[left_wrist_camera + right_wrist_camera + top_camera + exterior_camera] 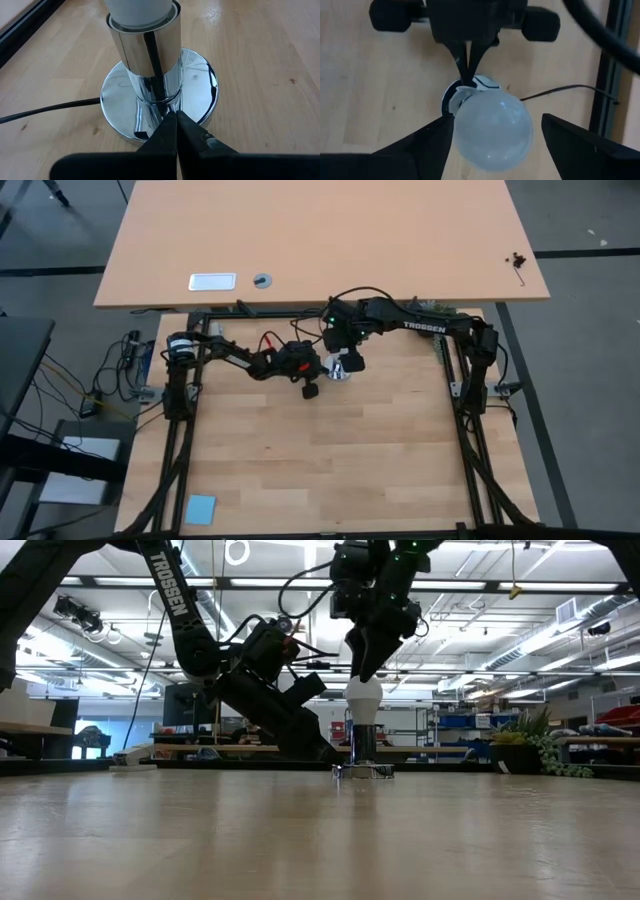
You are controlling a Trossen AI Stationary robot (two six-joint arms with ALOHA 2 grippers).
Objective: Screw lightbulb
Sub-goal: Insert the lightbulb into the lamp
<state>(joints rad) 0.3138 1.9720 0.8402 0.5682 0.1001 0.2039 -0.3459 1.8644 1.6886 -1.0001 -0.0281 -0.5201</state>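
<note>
Chrome is what's catching the eye here. In the high view, the shiny lamp base [341,368] is sitting just above the centre of the frame on the wooden table [330,470], with both arms meeting over it: the left claw [318,370] coming in from the left and the right claw [346,350] from above.

In the low view, the lightbulb [364,698] is standing upright in the socket at mid-frame, its white glass poking out the top. The right claw [364,675] is hanging right over it.

In the left wrist view, the left claw [176,131] is squeezed fully shut with nothing between its tips, which are pressing on the lower edge of the base disc, apparently pinning it. The cord [47,110] is trailing off to the left.

In the right wrist view, the right claw [492,132] is spread wide around the bulb, one finger grazing the glass at left, the other standing clear at right, so it isn't gripping anything.

My worry: if the claw closes off-centre, it could tilt the bulb and cross-thread it. And if that pinning tip slips off the slick chrome, the whole base could spin instead of the bulb.
</note>
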